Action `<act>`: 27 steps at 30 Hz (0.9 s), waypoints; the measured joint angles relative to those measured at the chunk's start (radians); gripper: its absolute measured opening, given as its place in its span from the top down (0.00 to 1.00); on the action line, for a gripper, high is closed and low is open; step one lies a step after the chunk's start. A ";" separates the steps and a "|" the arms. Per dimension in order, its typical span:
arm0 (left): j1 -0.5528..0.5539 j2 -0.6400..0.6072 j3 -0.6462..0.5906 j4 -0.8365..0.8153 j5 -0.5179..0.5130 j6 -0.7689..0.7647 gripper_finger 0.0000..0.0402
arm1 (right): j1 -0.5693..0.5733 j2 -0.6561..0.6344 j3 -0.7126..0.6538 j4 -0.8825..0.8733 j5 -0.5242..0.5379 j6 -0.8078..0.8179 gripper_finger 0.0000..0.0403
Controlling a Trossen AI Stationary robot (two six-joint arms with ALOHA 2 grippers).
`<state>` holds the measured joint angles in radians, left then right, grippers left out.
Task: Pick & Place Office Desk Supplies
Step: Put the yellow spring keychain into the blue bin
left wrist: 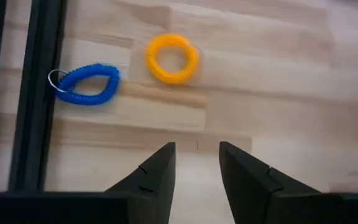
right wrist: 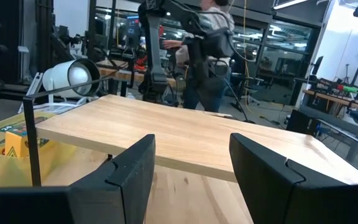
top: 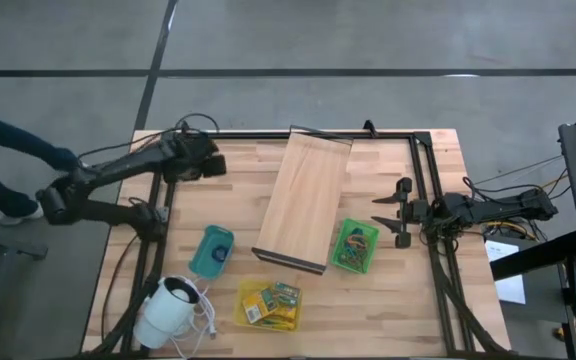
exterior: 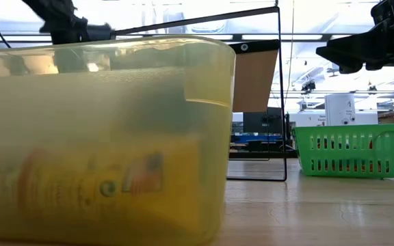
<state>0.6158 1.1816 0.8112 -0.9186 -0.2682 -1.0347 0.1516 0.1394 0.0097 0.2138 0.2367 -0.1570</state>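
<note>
A blue coiled ring (left wrist: 86, 84) and an orange coiled ring (left wrist: 173, 57) lie flat on the wooden table near its black frame rail (left wrist: 39, 93). My left gripper (left wrist: 196, 163) hangs above them at the table's far left corner (top: 208, 165), pointing steeply down, open, with nothing between its fingers. A green basket (top: 356, 245) holds several small supplies. A yellow bin (top: 268, 303) holds little yellow-green packets. My right gripper (top: 393, 212) waits open at the table's right side, level, facing the long board (right wrist: 185, 134).
A long pale wooden board (top: 303, 200) slants across the table's middle on a black stand. A teal container (top: 211, 250) and a white round corded device (top: 168, 308) sit near the left front. A person (top: 8, 150) stands beyond the left edge.
</note>
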 joint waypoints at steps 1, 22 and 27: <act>0.040 0.000 -0.014 0.027 0.020 0.008 0.68 | 0.000 0.000 0.000 0.000 0.000 0.000 0.49; 0.255 0.219 -0.025 0.196 0.131 0.063 0.68 | 0.000 0.000 0.000 0.000 0.000 0.000 0.49; 0.266 0.300 0.011 0.197 0.130 0.079 0.68 | 0.000 0.000 0.000 0.000 0.000 0.000 0.49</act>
<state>0.8818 1.4814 0.8222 -0.7216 -0.1379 -0.9558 0.1520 0.1399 0.0097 0.2139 0.2367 -0.1570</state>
